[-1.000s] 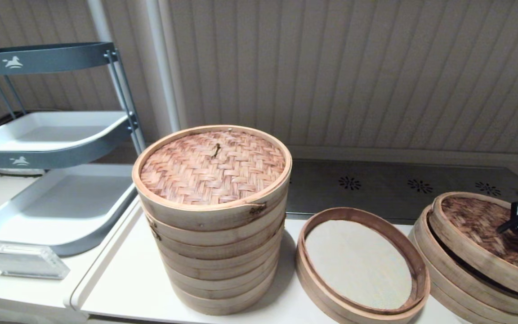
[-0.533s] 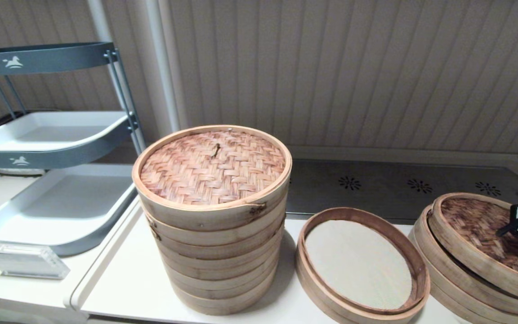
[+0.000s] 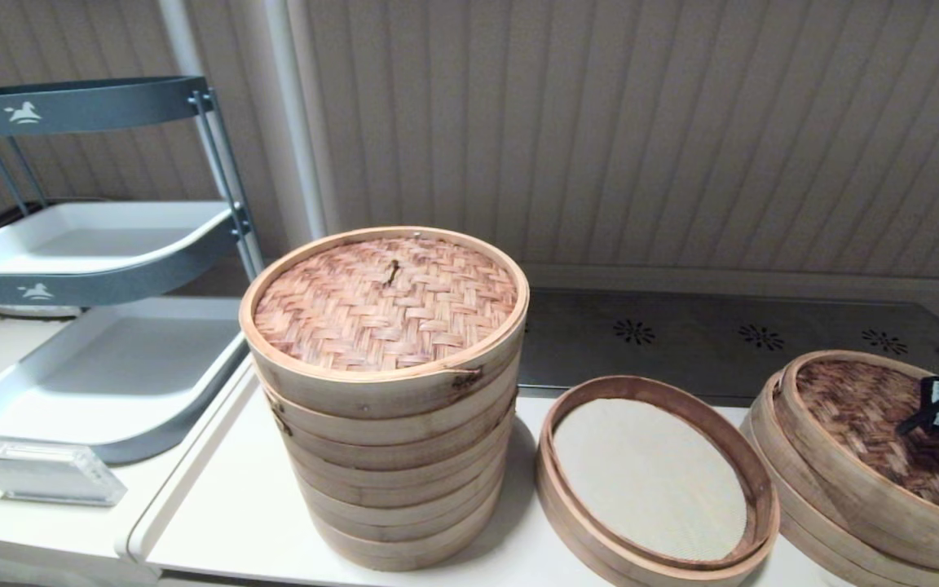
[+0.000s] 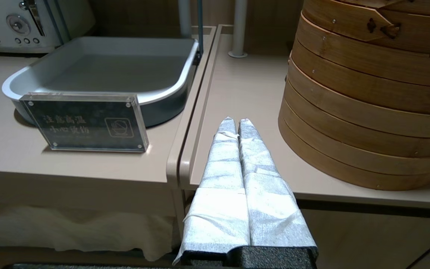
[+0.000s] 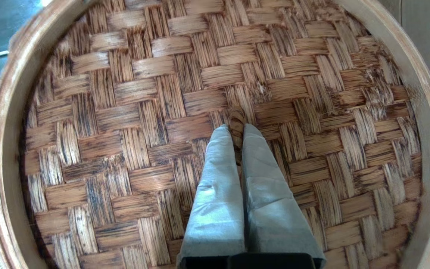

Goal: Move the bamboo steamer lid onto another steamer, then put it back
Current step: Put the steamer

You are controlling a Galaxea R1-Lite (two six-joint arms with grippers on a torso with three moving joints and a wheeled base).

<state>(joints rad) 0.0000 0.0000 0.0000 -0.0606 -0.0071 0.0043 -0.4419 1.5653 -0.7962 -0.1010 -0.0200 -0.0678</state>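
Observation:
The bamboo steamer lid [image 3: 861, 408], dark brown and woven, lies slightly tilted on a pale steamer base [image 3: 808, 530] at the far right. My right gripper [image 3: 910, 424] comes in from the right over it. In the right wrist view this gripper [image 5: 237, 129] is shut on the lid's small knot handle [image 5: 237, 114]. The other steamer [image 3: 649, 473], shallow with a beige mesh floor, sits open just left of it. My left gripper [image 4: 233, 121] is shut and empty, parked low at the table's front edge, left of the tall steamer [image 4: 368, 93].
The tall many-tiered steamer [image 3: 392, 456] with a reddish woven lid [image 3: 384, 302] stands at the middle. A grey tiered tray rack [image 3: 111, 244] and an acrylic sign [image 3: 41, 473] are at the left. A dark perforated metal panel [image 3: 722, 334] runs behind the steamers.
The dark lid has sunk lower with my right gripper, and the dark gap under its left edge has closed. The left arm has not moved.

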